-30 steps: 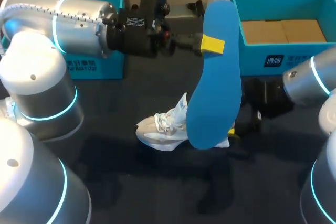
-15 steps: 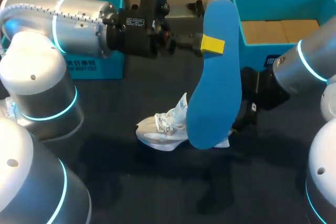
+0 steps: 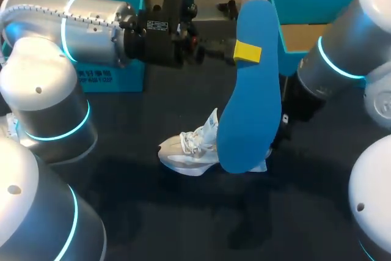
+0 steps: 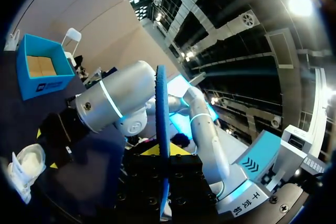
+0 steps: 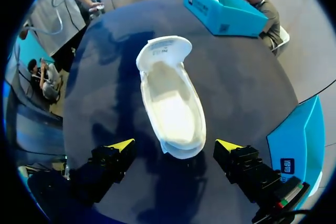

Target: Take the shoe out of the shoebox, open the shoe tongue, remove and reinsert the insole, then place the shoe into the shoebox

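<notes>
My left gripper (image 3: 247,52) is shut on a large blue insole (image 3: 250,102), which hangs upright above the table in the head view. The left wrist view shows the insole (image 4: 161,103) edge-on between the left gripper's (image 4: 163,151) yellow tips. A white shoe (image 3: 188,151) lies on the dark table, partly hidden behind the insole. My right arm (image 3: 342,53) comes in from the right, and the insole hides its gripper. In the right wrist view the right gripper (image 5: 175,145) stands open just over the heel of the shoe (image 5: 173,103), a finger on either side, the shoe's opening facing up.
A teal shoebox (image 3: 293,59) with cardboard inside stands at the back right, close behind my right arm. A second teal box (image 3: 110,80) sits at the back left under my left arm. The table in front of the shoe is bare.
My right gripper has risen a little and tilted, staying by the shoe. The left arm, the insole and the shoe have kept still.
</notes>
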Available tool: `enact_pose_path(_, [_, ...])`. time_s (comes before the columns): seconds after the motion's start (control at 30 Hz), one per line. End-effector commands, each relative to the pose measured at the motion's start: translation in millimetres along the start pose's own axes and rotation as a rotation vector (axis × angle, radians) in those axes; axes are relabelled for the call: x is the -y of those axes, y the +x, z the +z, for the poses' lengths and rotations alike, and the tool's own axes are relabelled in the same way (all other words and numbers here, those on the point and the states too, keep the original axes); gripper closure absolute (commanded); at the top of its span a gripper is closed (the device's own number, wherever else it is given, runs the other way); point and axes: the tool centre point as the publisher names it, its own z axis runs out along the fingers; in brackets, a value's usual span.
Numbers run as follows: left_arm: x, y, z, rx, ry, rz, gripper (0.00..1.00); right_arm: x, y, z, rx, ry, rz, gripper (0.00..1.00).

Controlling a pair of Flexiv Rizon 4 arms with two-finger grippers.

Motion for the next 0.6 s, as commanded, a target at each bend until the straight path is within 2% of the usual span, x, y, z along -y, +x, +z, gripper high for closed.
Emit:
enact_pose_path(0.03, [0.3,-0.8,1.5,0.001,-0.002,0.0,1.0,-3.8,-0.2,0.0,0.002,0.138,0.001,0.0])
enact_pose_path(0.3, [0.3,-0.8,1.5,0.001,-0.002,0.0,1.0,-3.8,-0.2,0.0,0.002,0.138,0.001,0.0])
enact_pose_path(0.47, [0.3,-0.8,1.5,0.001,-0.002,0.0,1.0,-8.1,2.1,0.9,0.061,0.197,-0.049,0.0])
enact_pose_path(0.6, [0.3,-0.8,1.5,0.001,-0.002,0.0,1.0,-13.4,-3.1,4.7,0.056,0.235,-0.067,0.0])
